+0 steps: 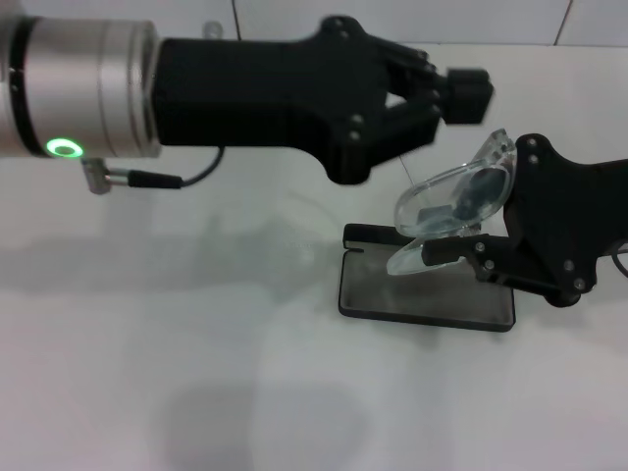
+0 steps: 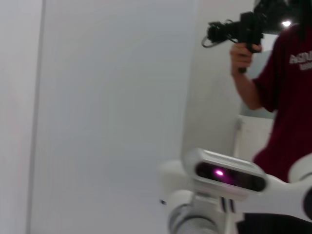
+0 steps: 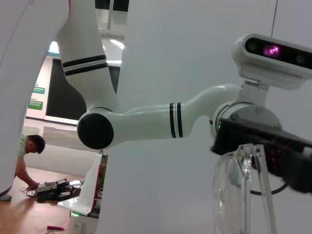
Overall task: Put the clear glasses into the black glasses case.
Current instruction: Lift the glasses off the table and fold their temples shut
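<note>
The clear glasses (image 1: 453,199) hide part of the black glasses case (image 1: 426,290) (rear edge)

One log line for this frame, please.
right hand: holds glasses above open case | left hand: raised above table, empty | glasses not yet in case

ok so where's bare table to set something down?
Bare table in front of and to the left of the black glasses case. Crowded over the case: the right claw holds the clear glasses there, and the left claw hangs just behind.
</note>
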Controlling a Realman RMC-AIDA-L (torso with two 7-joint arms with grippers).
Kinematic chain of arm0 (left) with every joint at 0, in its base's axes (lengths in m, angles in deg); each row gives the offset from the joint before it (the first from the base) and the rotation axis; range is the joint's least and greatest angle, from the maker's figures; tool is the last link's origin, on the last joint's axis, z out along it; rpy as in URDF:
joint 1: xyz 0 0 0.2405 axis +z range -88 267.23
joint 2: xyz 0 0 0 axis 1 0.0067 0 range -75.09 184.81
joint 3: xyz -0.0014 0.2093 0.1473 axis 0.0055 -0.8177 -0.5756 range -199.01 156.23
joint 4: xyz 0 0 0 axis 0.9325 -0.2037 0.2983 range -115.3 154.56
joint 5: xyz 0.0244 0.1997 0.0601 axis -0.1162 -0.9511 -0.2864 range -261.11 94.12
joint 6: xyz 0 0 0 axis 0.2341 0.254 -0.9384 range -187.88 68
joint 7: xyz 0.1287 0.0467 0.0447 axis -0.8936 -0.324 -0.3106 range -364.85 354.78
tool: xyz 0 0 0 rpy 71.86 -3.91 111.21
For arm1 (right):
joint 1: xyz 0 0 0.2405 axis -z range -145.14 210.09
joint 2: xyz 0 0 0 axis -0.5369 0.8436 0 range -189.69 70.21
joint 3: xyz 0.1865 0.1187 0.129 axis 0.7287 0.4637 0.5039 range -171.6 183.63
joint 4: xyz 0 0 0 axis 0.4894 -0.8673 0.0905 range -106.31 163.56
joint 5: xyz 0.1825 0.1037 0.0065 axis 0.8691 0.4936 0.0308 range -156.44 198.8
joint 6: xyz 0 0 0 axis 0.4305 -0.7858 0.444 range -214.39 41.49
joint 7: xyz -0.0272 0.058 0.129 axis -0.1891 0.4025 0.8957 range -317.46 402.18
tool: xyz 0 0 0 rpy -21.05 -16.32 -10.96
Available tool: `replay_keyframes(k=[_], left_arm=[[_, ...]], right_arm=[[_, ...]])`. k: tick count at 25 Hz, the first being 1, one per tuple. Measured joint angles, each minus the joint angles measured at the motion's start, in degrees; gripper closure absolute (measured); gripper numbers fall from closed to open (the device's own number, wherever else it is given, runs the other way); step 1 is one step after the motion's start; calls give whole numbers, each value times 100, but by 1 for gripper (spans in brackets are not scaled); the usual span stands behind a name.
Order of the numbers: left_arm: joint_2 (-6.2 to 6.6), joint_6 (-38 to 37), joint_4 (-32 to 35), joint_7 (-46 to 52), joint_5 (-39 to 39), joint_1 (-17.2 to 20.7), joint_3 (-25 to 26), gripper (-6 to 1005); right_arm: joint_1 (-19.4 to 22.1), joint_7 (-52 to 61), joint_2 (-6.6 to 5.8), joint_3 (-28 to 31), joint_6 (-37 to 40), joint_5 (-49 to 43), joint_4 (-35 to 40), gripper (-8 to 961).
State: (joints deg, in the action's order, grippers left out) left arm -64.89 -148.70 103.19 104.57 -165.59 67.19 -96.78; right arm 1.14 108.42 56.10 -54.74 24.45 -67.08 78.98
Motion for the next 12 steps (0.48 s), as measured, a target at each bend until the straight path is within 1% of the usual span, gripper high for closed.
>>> replay_keyframes(k=[5, 8, 10, 11, 12], left_arm=[[-17, 150, 1, -297, 21, 119, 494, 946], [-21, 480, -20, -469, 50, 220, 809, 946], [-20, 699, -102, -513, 53, 251, 978, 946], [-18, 817, -186, -521, 53, 251, 1085, 946], [-15, 884, -278, -524, 54, 242, 1147, 946]], right_arm=[[81, -204, 14, 5, 24, 47, 0, 820], [174, -543, 23, -14, 211, 156, -7, 820], [174, -543, 23, -14, 211, 156, -7, 819], [228, -928, 19, -23, 652, 297, -17, 819], [244, -1017, 17, -23, 765, 348, -18, 819]])
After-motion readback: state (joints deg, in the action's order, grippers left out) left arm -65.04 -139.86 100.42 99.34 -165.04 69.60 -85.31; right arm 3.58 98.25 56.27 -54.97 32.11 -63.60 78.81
